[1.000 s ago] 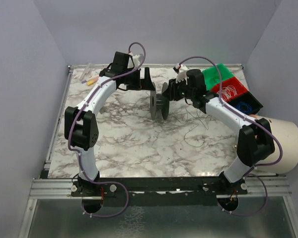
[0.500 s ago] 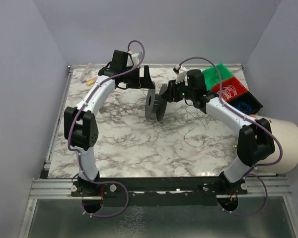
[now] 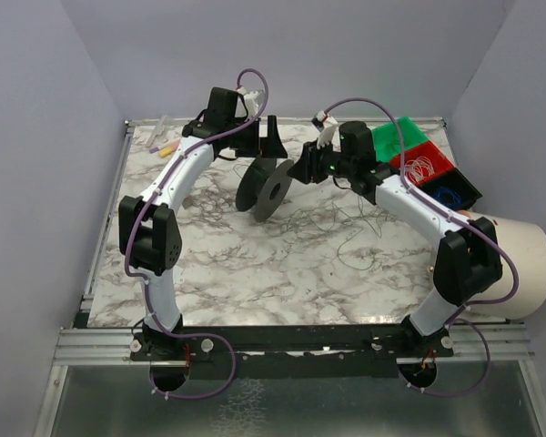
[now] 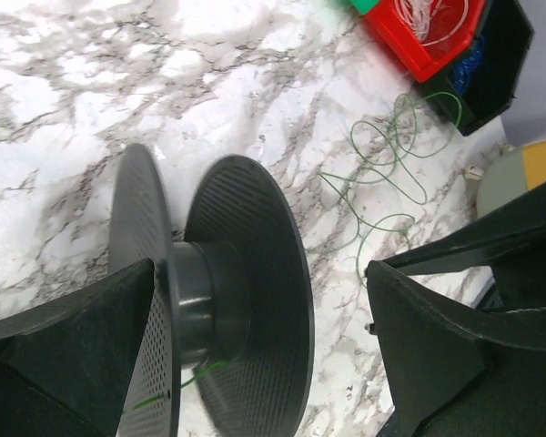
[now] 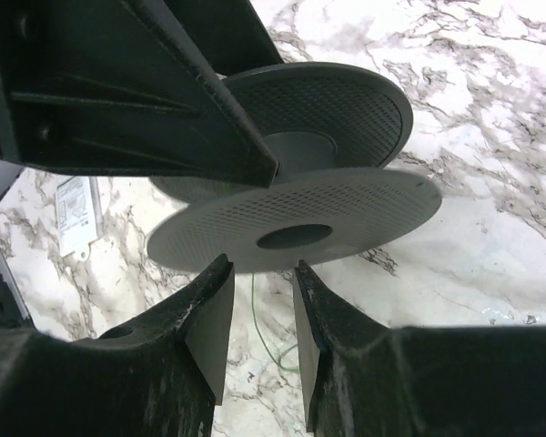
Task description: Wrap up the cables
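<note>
1. Near the middle of the far edge of the white marbled counter (image 3: pixel 255 273): a black round plastic spool (image 3: pixel 266 187), tipped at a slant between the two arms.
2. Left gripper (image 4: pixel 260 271): jaws spread fully wide, straddling the spool across both flanges and clamping nothing. One side close against the outer flange, the other well apart. Probably placed so to catch or steady the spool.
3. Right gripper (image 5: pixel 262 273): jaws drawn to a narrow gap, tips right at the rim of the near flange. Cannot tell whether pinching that rim or only nudging it. Likely there to tilt or turn the spool.
4. Loose on the counter right of the spool, toward the far right corner: a hair-thin greenish cable (image 4: pixel 387 173) in open curls, one strand seemingly running onto the hub. Hardly wound, judging by the bare hub.
5. At the far right corner: a green plastic bin (image 3: pixel 396 137), a red plastic bin (image 3: pixel 434 157) holding a white coil (image 3: pixel 421 168), and a black plastic bin (image 3: pixel 469 187) holding a blue coil (image 3: pixel 449 195). Apparently more cables, sorted and waiting.
</note>
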